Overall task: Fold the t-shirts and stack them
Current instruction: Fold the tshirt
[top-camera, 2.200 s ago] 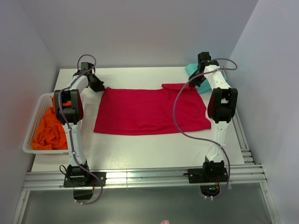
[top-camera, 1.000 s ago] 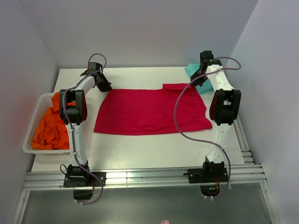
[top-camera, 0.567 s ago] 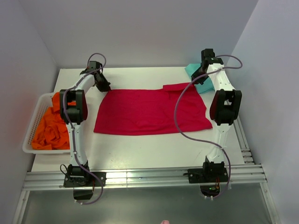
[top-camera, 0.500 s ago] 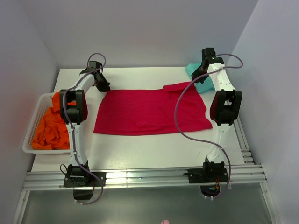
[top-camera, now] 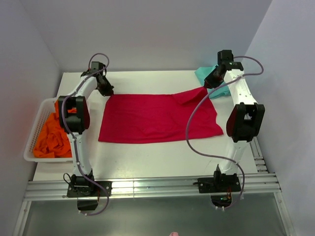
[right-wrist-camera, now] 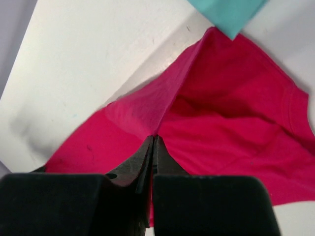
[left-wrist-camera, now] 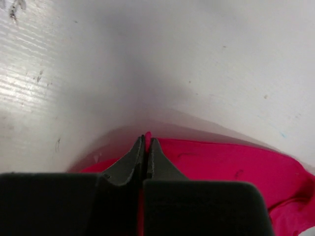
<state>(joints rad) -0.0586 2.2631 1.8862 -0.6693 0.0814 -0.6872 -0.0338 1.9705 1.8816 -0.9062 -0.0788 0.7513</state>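
The crimson t-shirt (top-camera: 157,118) lies spread flat mid-table (top-camera: 147,157). The left fingers (left-wrist-camera: 130,160) are pinched together on its far-left corner. The right fingers (right-wrist-camera: 138,160) clamp a raised fold at its far-right sleeve, just beside the teal t-shirt (top-camera: 202,73).

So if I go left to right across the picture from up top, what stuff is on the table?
White basket holding orange clothes → red t-shirt, spread flat → teal t-shirt at the far right corner.
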